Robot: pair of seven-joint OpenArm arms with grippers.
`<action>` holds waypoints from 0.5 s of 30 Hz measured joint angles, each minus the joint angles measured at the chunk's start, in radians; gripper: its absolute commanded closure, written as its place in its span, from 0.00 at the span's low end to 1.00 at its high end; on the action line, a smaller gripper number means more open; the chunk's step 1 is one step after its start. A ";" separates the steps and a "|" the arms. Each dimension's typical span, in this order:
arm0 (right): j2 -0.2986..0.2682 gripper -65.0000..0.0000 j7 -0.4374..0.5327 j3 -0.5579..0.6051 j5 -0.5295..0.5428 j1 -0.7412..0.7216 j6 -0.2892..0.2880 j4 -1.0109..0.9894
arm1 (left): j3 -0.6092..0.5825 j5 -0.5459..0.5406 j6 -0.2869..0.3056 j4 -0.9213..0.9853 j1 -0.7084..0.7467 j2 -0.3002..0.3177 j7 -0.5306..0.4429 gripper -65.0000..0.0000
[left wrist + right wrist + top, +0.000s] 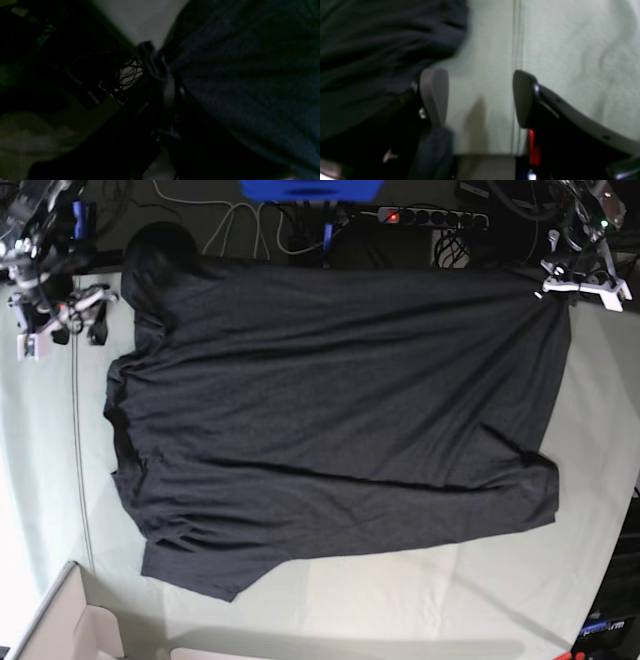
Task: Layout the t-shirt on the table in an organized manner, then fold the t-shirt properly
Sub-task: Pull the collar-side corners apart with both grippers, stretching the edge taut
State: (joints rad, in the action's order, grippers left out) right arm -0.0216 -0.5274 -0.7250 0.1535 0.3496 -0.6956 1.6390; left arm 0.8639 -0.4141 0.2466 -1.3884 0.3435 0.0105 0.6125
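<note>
The black t-shirt [330,420] lies spread flat and plain side up across the pale grey-green table [420,600]. At the far right corner of the shirt, my left gripper [550,287] is shut on a bunch of its fabric. The dark left wrist view shows that bunched cloth [153,62] pinched at the left gripper [156,66], with the t-shirt [250,75] stretching away to the right. My right gripper [82,320] stands open beside the shirt's far left corner. In its wrist view the right gripper [480,97] holds nothing, with bare table [570,50] between the fingers and the t-shirt [382,37] just left of them.
A cardboard box [55,630] sits at the near left corner. Beyond the table's far edge lie a power strip [430,217], cables and a blue object [310,188]. A seam line [76,440] runs along the tablecloth left of the shirt.
</note>
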 measured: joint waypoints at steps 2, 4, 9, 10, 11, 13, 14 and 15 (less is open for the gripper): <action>0.036 0.37 0.004 0.009 -0.001 0.050 0.008 0.061 | 0.000 0.002 0.000 0.000 0.000 0.000 0.000 1.00; 0.059 0.37 0.001 0.039 0.003 0.101 0.005 0.090 | -0.002 0.002 0.000 0.000 -0.001 0.000 0.000 1.00; 0.097 0.37 -0.003 0.054 -0.004 0.161 0.001 0.090 | 0.000 0.002 0.000 0.000 -0.001 0.000 0.000 1.00; 0.096 0.37 0.005 0.054 -0.001 0.167 0.000 0.081 | 0.000 0.002 0.000 -0.001 -0.001 0.000 0.000 1.00; 0.097 0.37 0.005 0.054 0.001 0.171 0.001 0.070 | 0.000 0.002 0.000 -0.001 -0.001 0.000 0.000 1.00; 0.096 0.37 0.000 0.054 0.000 0.182 0.001 0.046 | 0.000 0.003 0.000 -0.001 -0.001 0.000 0.000 1.00; 0.096 0.37 0.002 0.054 -0.003 0.187 0.000 0.034 | 0.000 0.002 0.000 -0.001 -0.001 0.000 -0.001 1.00; 0.096 0.37 0.005 0.054 -0.002 0.195 0.000 0.020 | 0.000 0.002 0.000 -0.001 -0.001 0.000 -0.002 1.00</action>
State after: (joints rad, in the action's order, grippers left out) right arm 0.0746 -0.5224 -0.6708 0.1516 0.5442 -0.6952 1.6592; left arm 0.8642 -0.4122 0.2470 -1.3891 0.3428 0.0109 0.6102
